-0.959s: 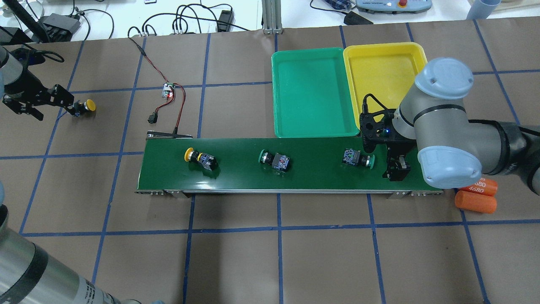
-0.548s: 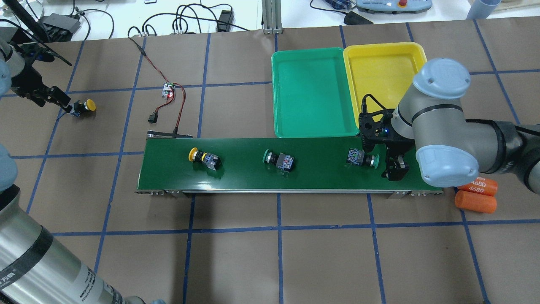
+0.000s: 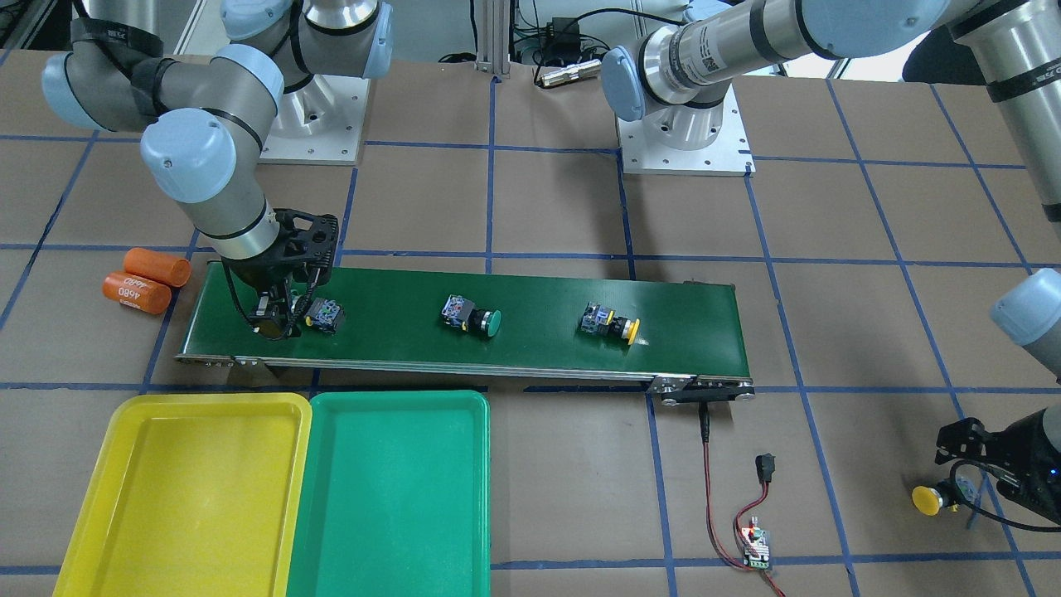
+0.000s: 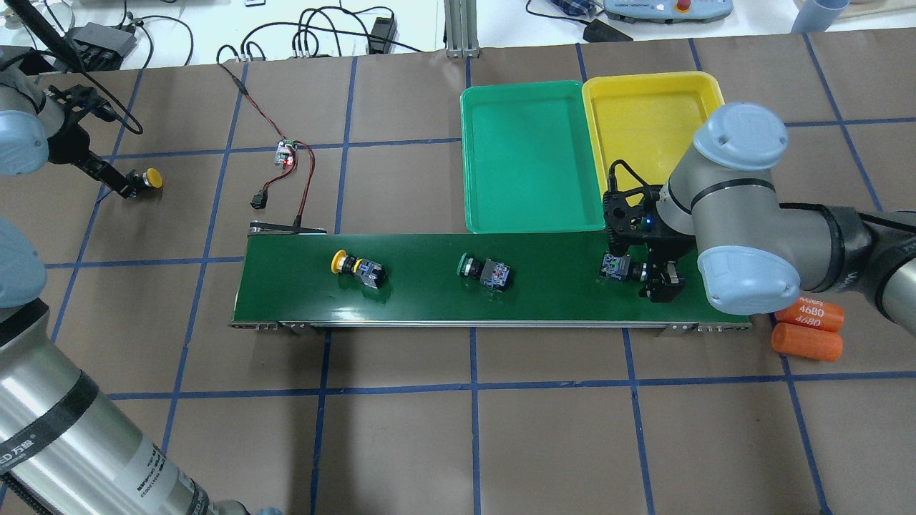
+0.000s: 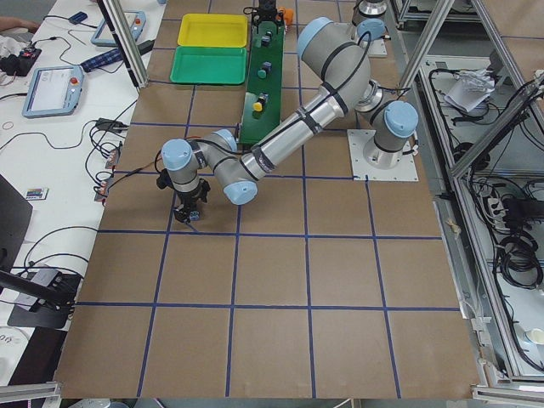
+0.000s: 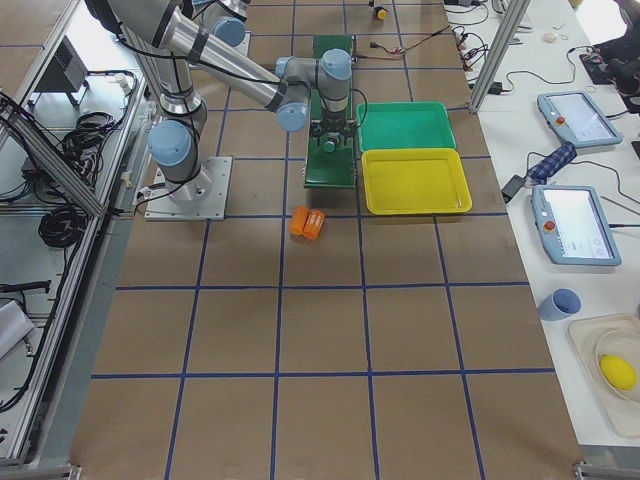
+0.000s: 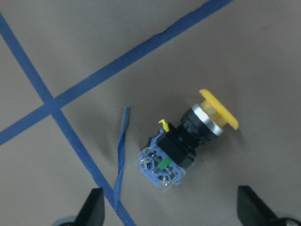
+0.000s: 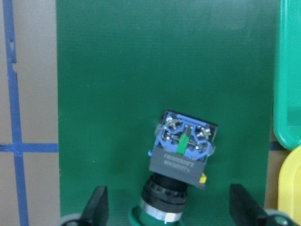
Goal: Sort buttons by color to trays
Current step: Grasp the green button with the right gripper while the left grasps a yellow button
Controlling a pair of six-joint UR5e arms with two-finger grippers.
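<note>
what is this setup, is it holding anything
Two grey robot arms stand at a paper-covered table. Two views look down from behind and opposite the robot, two along the table, two from the wrists. A dark green conveyor belt carries three push-button switches: a yellow-capped belt switch, a middle green-capped switch and an end green-capped switch, which the open right gripper straddles. The open left gripper hangs over a lone yellow-capped switch. Nothing is held. A green plastic tray and a yellow plastic tray sit alongside, empty.

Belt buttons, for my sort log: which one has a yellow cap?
The button at the belt's end farthest from the green tray; the other two have green caps.
</note>
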